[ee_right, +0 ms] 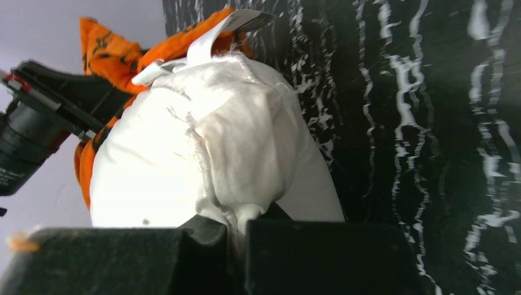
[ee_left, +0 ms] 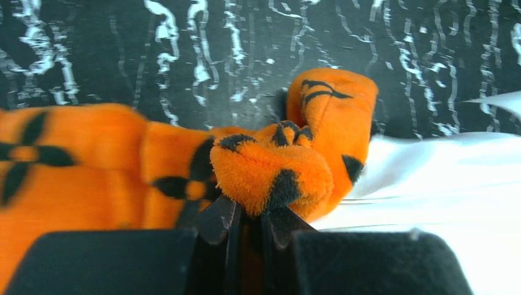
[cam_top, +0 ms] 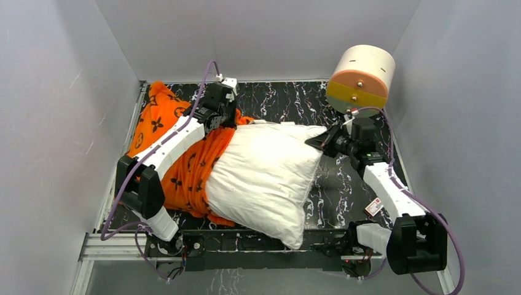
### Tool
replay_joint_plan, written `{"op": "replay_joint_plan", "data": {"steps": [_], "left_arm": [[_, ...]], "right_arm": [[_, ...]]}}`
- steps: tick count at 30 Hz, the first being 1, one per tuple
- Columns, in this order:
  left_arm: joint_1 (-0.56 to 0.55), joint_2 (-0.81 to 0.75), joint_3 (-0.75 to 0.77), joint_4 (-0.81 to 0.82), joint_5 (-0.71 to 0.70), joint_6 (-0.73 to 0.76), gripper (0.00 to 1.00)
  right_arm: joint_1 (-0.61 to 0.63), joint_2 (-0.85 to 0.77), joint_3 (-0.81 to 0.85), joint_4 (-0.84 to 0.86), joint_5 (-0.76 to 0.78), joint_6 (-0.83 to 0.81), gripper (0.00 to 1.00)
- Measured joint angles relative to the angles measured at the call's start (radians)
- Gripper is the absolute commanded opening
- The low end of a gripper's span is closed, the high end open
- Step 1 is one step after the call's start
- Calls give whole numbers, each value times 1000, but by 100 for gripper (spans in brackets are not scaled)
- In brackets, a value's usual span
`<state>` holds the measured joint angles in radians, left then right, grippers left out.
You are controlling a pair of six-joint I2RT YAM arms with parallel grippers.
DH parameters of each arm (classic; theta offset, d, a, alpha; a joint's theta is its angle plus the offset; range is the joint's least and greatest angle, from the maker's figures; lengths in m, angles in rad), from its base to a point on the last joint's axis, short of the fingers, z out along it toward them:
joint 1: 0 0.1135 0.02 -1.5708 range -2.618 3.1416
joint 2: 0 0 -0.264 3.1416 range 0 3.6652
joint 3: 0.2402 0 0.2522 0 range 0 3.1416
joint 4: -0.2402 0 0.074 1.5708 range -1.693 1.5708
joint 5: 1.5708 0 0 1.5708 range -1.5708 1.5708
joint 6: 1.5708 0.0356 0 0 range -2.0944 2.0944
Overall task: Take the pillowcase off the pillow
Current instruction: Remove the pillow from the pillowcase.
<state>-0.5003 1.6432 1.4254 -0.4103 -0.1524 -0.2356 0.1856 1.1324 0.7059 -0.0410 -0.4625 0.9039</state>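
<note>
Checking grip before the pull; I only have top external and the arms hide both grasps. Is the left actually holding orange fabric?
Observer: Yes. Left wrist shows the left jaws shut on a bunched fold of the pillowcase, right beside the pillow.
Operator: And the right?
Observer: Right wrist shows the right jaws shut on a pinch of the pillow's white cover at its near corner.
Operator: Anything loose at the far end?
Observer: A white tag sticks up from the pillow's far seam, with orange fabric behind it.

Wht/orange drum (cam_top: 361,75), blk marbled table (cam_top: 289,101)
</note>
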Motion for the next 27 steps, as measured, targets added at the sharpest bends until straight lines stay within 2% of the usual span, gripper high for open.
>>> {"op": "replay_joint_plan", "data": {"steps": [5, 9, 13, 16, 18, 21, 22, 27], "left_arm": [[98, 14, 46, -50, -51, 43, 0], [183, 40, 78, -97, -51, 60, 0], [197, 79, 112, -119, -17, 73, 0], [204, 82, 112, -119, 16, 69, 30], [214, 81, 112, -118, 59, 65, 45], [227, 79, 117, -119, 113, 63, 81], [214, 79, 130, -132, 100, 65, 85], [60, 59, 183, -195, -64, 101, 95]], "right_arm": [[-131, -8, 0, -55, -48, -38, 0], [-150, -8, 7, -70, -74, -49, 0], [-153, 5, 43, -109, -76, -75, 0], [-154, 33, 91, -169, -72, -106, 0], [-154, 50, 121, -202, -65, -129, 0], [-164, 62, 146, -240, -55, -154, 0], [-167, 71, 161, -262, -45, -163, 0], [-174, 174, 307, -417, 98, -239, 25]]}}
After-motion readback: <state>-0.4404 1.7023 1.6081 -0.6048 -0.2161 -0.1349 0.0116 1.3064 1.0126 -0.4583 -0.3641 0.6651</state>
